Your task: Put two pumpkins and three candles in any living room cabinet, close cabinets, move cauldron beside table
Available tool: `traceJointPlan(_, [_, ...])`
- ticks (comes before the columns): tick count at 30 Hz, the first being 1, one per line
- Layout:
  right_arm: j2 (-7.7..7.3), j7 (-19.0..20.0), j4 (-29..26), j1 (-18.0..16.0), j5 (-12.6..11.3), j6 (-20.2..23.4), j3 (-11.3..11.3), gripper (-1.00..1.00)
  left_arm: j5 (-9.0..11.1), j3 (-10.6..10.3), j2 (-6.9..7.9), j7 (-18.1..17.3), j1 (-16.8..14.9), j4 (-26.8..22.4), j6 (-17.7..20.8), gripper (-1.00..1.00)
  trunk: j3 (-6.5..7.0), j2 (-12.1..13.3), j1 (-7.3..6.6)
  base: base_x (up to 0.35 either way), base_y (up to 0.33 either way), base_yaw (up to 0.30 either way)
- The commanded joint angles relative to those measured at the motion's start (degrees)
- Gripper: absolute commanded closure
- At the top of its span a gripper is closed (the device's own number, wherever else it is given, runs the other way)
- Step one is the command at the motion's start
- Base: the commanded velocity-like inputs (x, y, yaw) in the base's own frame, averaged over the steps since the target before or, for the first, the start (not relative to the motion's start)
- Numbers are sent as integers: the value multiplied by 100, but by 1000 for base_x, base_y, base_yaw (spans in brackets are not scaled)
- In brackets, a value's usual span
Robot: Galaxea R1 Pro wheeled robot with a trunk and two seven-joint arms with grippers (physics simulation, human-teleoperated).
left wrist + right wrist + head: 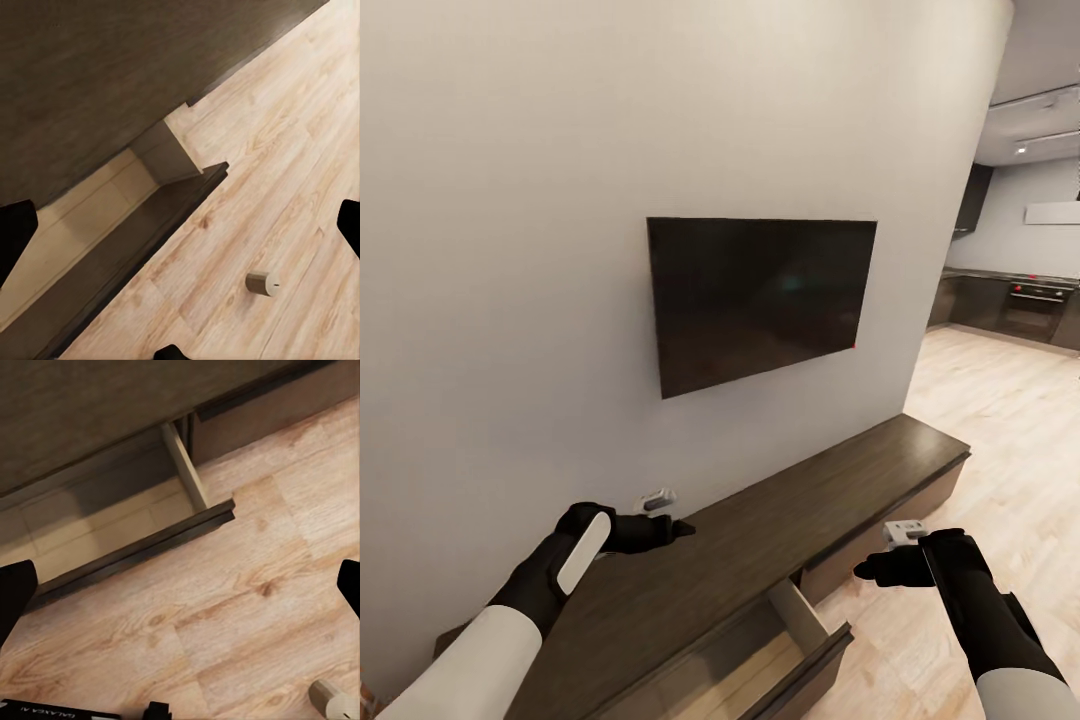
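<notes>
So the long dark-brown cabinet (840, 490) is sitting against the grey wall under the wall-mounted TV (760, 298), and one drawer (780, 640) is hanging pulled out over the wood floor (1000, 430), pale insides showing. A candle (262, 283) is standing upright on the floor planks, well clear of the drawer front. The left gripper (682, 528) is hovering over the cabinet top, fingers spread apart, holding nothing. The right gripper (863, 571) is floating over the floor just beside the drawer, also released and empty.
</notes>
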Motion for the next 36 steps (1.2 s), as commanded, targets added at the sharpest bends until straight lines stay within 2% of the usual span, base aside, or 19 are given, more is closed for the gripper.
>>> traceJointPlan(1, [0,0,0,0,-1,0,0,-100,0,0,0,0,0,1,0,-100,3,0,0,174,0,-134])
traceJointPlan(36, [0,9,5,0,-10,1,0,-100,7,0,0,0,0,6,8,-100,193,0,0,9,0,-242])
